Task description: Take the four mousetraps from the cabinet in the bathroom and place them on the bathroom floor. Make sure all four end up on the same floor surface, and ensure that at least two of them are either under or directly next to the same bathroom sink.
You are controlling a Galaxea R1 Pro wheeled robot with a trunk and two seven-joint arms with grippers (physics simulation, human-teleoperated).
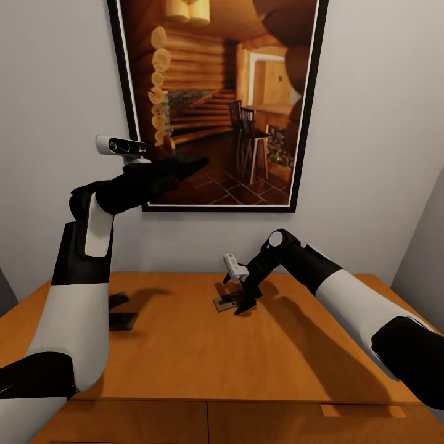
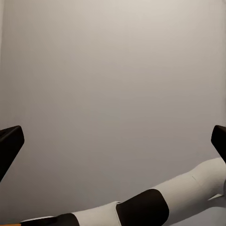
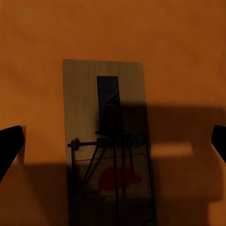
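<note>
The right claw (image 1: 245,302) is hanging open just over a mousetrap (image 1: 226,300) lying flat on top of the cabinet (image 1: 185,351) — its two fingertips are standing wide apart at the edges of the right wrist view, with the trap (image 3: 106,146) sitting between them and nothing yet pinched. The arm is reaching down steeply, probably so the fingers can straddle the thin board and close on its sides. The left claw (image 1: 185,168) is being held high and also open, pointing toward the bare wall, likely parked out of the way. In its wrist view the fingertips (image 2: 9,146) are showing far apart, with the right arm (image 2: 179,193) crossing below. Two dark shapes (image 1: 120,311) are showing near the left arm on the same top. A framed picture (image 1: 216,105) of a log cabin is hanging on the wall behind — nothing is blocking the right claw's drop.
</note>
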